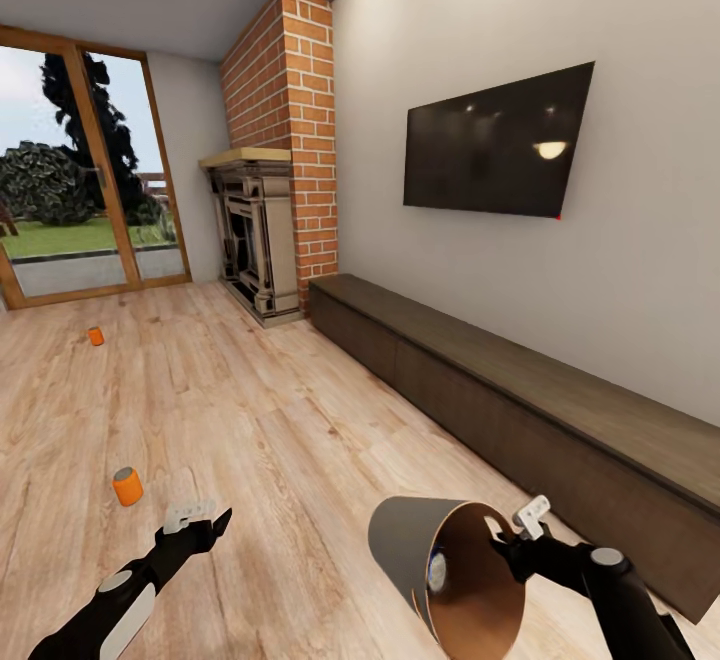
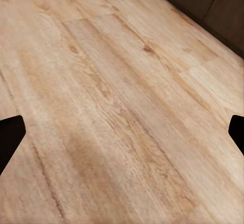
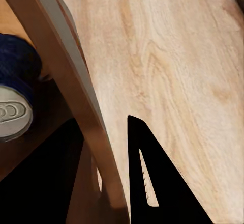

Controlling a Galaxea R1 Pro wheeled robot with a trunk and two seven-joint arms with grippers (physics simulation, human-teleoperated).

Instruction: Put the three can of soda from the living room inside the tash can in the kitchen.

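Note:
I am in the living room. Two orange cans of soda stand on the wood floor, one near [image 1: 127, 486] and one farther off [image 1: 95, 336] toward the glass doors. My left gripper [image 1: 205, 518] [image 2: 122, 132] hangs open over bare planks, just right of the near can. My right gripper [image 1: 505, 530] [image 3: 109, 183] is shut on the rim of the tash can [image 1: 410, 540] [image 3: 76, 96], which is held off the floor, tipped on its side with its mouth facing me. A third can of soda [image 1: 437, 568] [image 3: 12, 114] lies inside it.
A long low dark cabinet [image 1: 520, 400] runs along the right wall under a wall TV [image 1: 497, 145]. A brick fireplace [image 1: 255, 240] stands ahead, with wood-framed glass doors [image 1: 80, 180] at the far left. Open wood floor lies between.

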